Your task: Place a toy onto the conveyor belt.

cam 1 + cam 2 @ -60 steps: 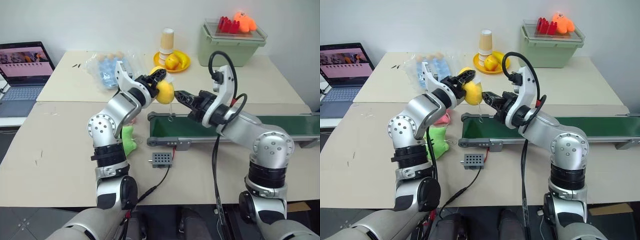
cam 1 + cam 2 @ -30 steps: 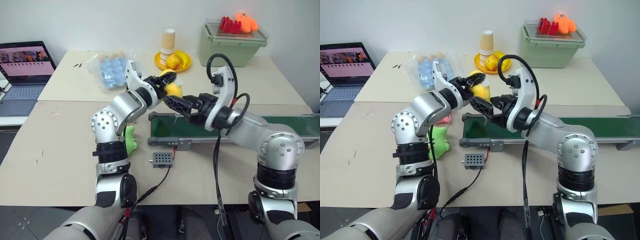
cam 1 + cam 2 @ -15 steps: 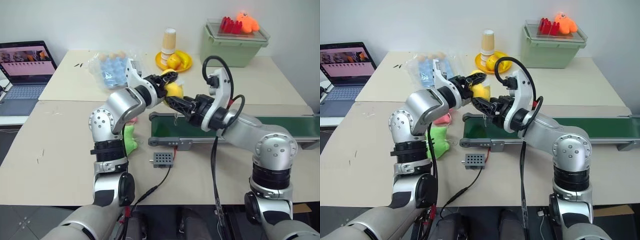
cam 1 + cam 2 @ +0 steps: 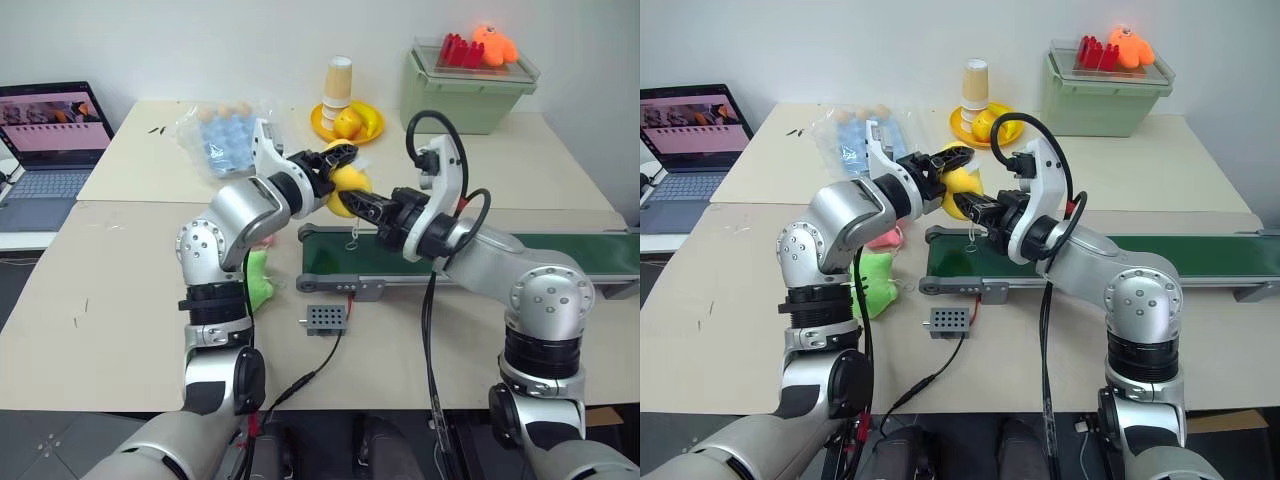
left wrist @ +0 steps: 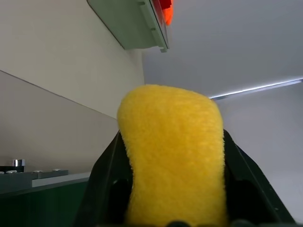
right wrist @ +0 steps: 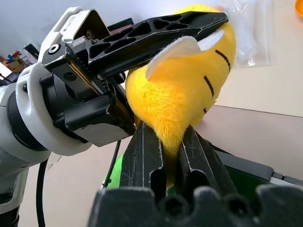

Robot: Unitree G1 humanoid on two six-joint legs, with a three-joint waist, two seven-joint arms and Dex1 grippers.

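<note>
Right gripper (image 6: pixel 169 142) pinching the yellow plush toy (image 4: pixel 345 190), left gripper (image 4: pixel 333 165) fingers around it too, above dark-green conveyor belt (image 4: pixel 520 252).

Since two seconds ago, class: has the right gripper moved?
Only slightly. The right gripper has stayed by the yellow toy, and its fingers have shut on it.

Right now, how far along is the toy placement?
Done: yellow plush toy is lifted above the conveyor belt. In hand: right tool has pinched its lower end while the left tool brackets it. Left: release by left, lowering onto the belt.
</note>
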